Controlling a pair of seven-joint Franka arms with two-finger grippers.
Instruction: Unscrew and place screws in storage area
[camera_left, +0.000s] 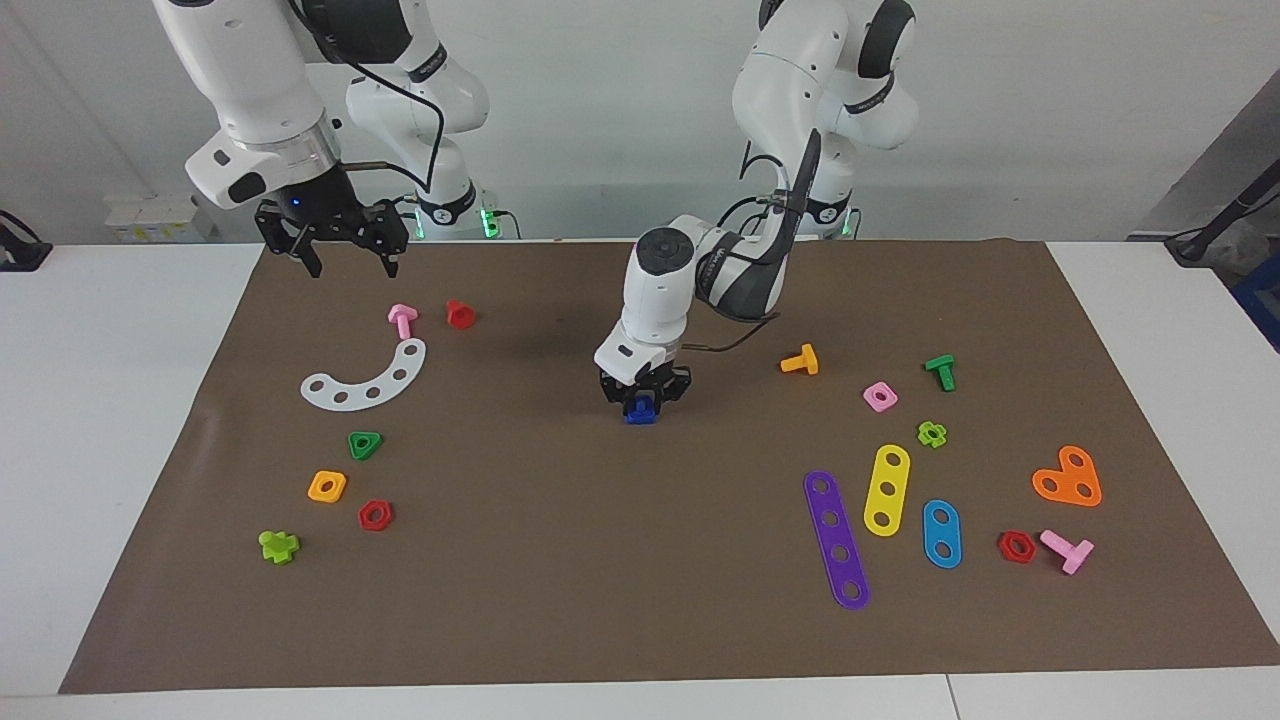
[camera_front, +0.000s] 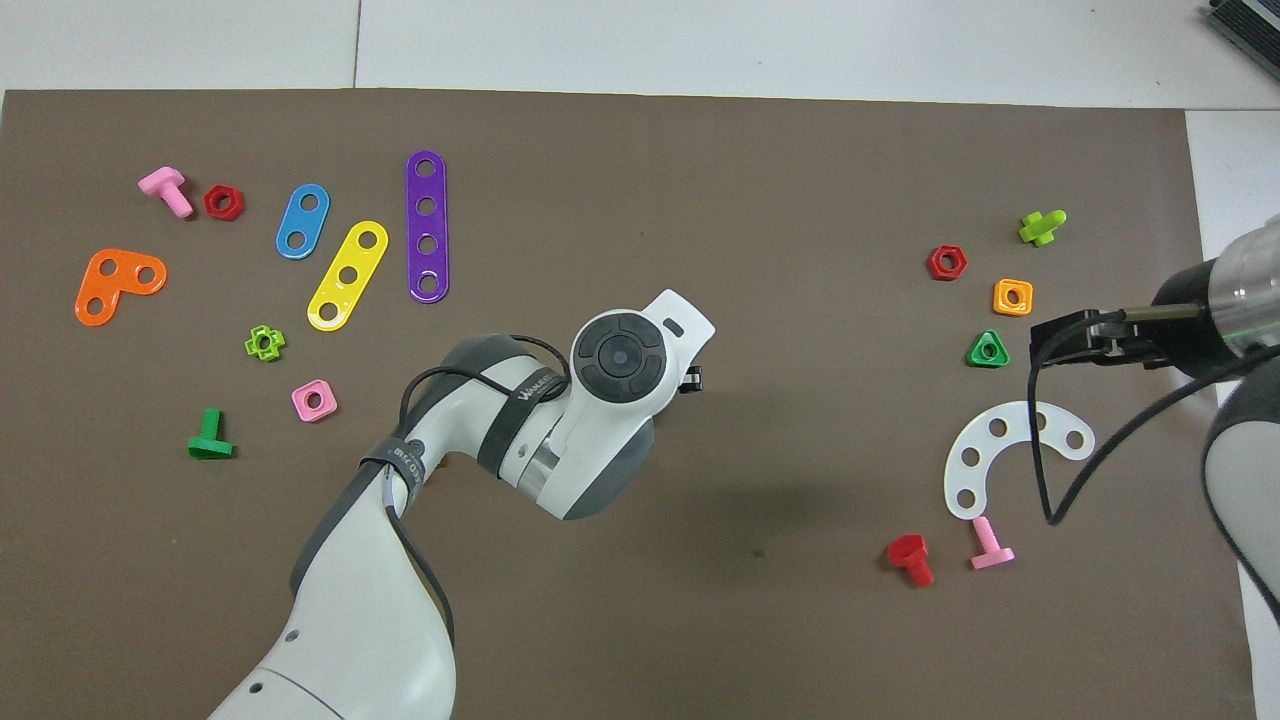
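Note:
The dark-blue screw with its nut (camera_left: 640, 410) sits at the middle of the brown mat (camera_left: 600, 600). My left gripper (camera_left: 643, 393) points straight down onto it, with its fingers closing around its top. In the overhead view the left wrist (camera_front: 620, 357) hides the screw and the fingers. My right gripper (camera_left: 350, 266) is open and empty, held high over the mat's edge at the right arm's end.
At the right arm's end lie a white curved strip (camera_left: 365, 380), a red screw (camera_left: 459, 314), a green triangular nut (camera_left: 365, 445) and other nuts. At the left arm's end lie an orange screw (camera_left: 800, 360), a pink nut (camera_left: 880, 397) and coloured strips (camera_left: 836, 540).

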